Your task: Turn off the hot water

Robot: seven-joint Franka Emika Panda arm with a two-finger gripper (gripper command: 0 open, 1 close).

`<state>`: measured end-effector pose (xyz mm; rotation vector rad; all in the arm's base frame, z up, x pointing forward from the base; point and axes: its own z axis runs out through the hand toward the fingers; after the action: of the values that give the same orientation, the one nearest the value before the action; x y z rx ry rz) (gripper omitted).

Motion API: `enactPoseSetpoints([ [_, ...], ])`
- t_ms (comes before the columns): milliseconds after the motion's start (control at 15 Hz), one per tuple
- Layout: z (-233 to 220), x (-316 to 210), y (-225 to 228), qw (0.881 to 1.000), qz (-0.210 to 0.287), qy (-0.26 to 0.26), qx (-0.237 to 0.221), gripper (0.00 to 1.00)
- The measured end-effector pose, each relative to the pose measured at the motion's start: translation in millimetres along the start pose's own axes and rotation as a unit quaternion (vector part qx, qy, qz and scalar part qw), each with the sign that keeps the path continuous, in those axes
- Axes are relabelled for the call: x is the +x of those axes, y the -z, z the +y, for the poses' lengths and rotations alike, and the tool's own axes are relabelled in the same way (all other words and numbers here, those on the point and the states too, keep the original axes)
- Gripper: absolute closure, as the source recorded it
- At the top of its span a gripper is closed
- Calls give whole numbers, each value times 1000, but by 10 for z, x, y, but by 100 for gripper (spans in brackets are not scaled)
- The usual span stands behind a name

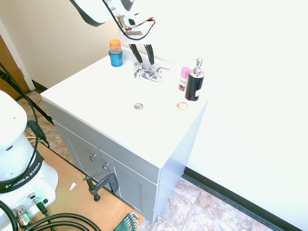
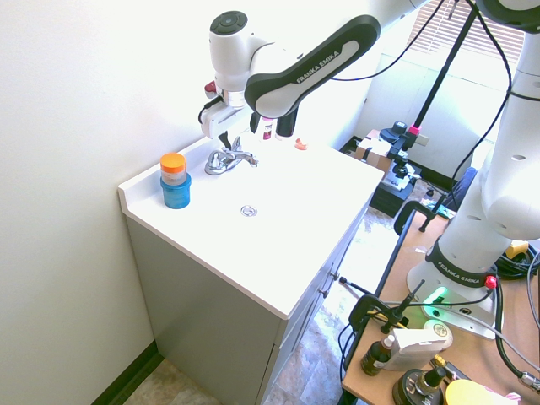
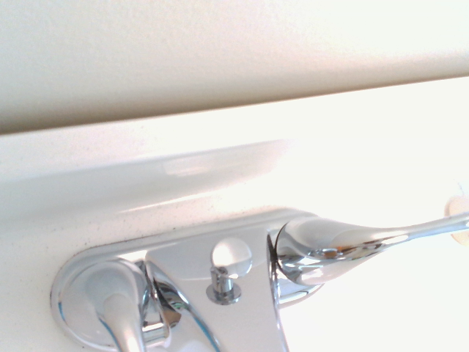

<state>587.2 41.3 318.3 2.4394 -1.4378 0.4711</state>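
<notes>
The sink basin is washed out to plain white in both exterior views; only the drain (image 1: 138,106) marks it. The hot lever (image 3: 121,315) runs off the wrist picture's edge, as does the spout (image 3: 220,330). The pink bottle (image 1: 184,78) stands partly behind the black dispenser (image 1: 194,83). The arm hides both in the second exterior view.

bright daylight, countertop (image 1: 96,96) blown out — glare on chrome faucet (image 3: 220,293), soft shadows
</notes>
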Motion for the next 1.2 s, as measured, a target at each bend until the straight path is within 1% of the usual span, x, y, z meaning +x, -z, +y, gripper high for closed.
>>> enactPoseSetpoints([
  [200,-3,-53,-44,1000,-4,3,-5,0],
  [533,-74,-240,16,999,-53,-3,1,0],
  [667,-149,-266,84,998,-56,-8,8,0],
  [1000,-436,-107,264,998,-50,-30,25,0],
  [1133,-367,52,344,996,-72,-53,30,0],
  [1200,-249,186,417,994,-86,-65,35,0],
])
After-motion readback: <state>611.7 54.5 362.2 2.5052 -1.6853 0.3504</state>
